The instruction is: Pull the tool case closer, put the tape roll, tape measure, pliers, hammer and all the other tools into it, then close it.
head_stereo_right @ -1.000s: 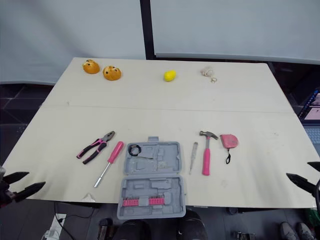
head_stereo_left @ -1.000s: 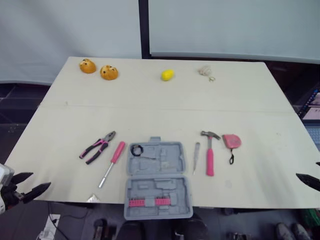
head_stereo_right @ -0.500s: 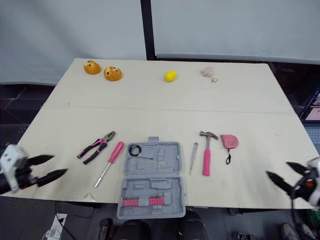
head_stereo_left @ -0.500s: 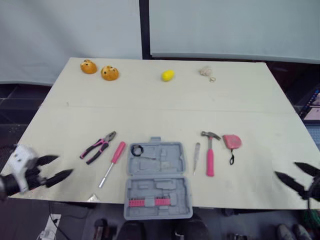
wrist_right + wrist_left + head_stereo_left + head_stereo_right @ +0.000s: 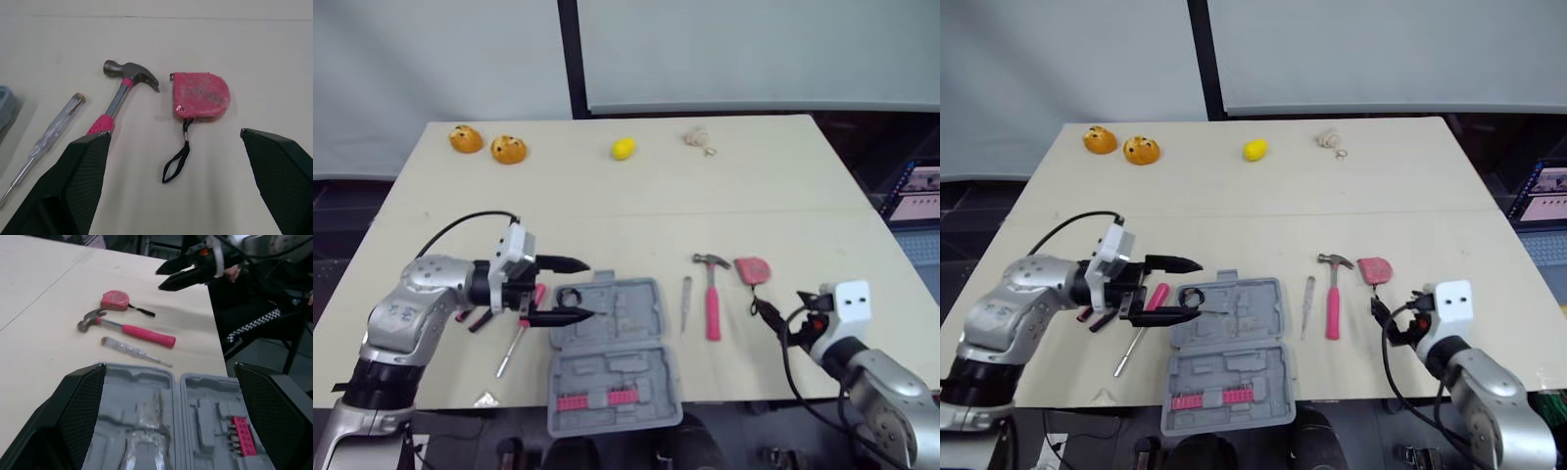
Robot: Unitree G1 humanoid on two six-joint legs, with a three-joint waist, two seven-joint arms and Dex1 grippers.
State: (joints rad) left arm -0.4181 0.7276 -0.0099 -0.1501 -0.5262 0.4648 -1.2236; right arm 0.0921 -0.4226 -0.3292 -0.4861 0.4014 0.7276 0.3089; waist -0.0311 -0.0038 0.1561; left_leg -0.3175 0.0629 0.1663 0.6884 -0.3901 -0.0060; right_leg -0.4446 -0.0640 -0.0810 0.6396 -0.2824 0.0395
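Note:
The grey tool case (image 5: 612, 357) lies open at the table's front edge, with a black tape roll (image 5: 570, 296) in its far left corner. My left gripper (image 5: 589, 289) is open, its fingers straddling that corner. The pliers (image 5: 475, 318) are partly hidden behind it, beside the pink-handled screwdriver (image 5: 514, 338). To the right of the case lie a clear tester screwdriver (image 5: 685, 294), the pink hammer (image 5: 711, 294) and the pink tape measure (image 5: 750, 268). My right gripper (image 5: 1386, 318) is open, just in front of the tape measure's strap (image 5: 175, 162).
Two orange buns (image 5: 465, 138) (image 5: 508, 149), a lemon (image 5: 623, 148) and a small cream object (image 5: 698, 139) sit along the table's far edge. A paper scrap (image 5: 486, 399) lies at the front edge. The case's near end overhangs that edge.
Both arms have come in over the table. The left gripper moved right to the case's far corner, the right gripper moved in towards the tape measure. The camera has shifted a little.

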